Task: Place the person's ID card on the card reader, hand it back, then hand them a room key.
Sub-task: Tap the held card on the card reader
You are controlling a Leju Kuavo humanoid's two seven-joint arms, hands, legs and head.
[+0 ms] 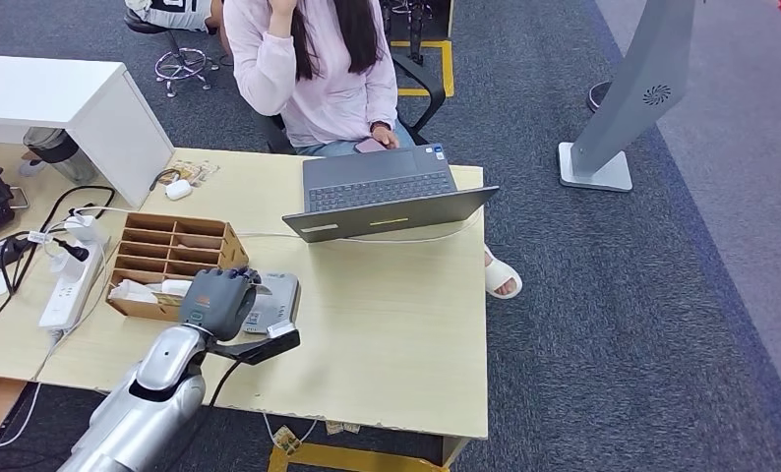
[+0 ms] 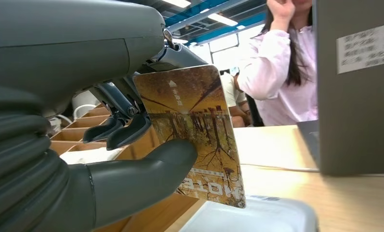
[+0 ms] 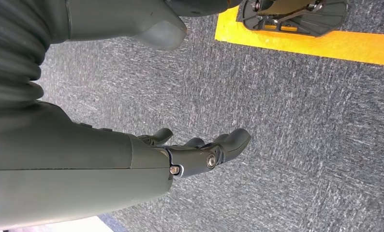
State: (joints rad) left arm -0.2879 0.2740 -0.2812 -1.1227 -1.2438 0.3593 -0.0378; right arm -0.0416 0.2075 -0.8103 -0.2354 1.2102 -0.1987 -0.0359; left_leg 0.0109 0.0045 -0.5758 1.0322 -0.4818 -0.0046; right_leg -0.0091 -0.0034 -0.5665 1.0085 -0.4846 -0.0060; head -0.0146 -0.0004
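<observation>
1. From the head view, you are looking at the left hand (image 1: 219, 300) sitting over the grey card reader (image 1: 276, 298), just beside the brown box with slots (image 1: 175, 261) on the light wood table (image 1: 387, 324). The hand is hiding the card here.
2. From the left wrist view, you are seeing the card (image 2: 192, 133) up close. The thumb and the dark fingers (image 2: 117, 130) are pinching it, and it is standing on edge just over the pale reader (image 2: 258, 217).
3. From the right wrist view, you are seeing the right hand (image 3: 199, 152) hanging over the rough grey carpet (image 3: 296, 135). Its fingers are partly curled, apart, and holding nothing.
4. You are counting one card, one reader, one grey laptop (image 1: 382, 192) and one person in a pink top (image 1: 318, 69).
5. The card is flat and stiff, with round corners and a brown tree picture.
</observation>
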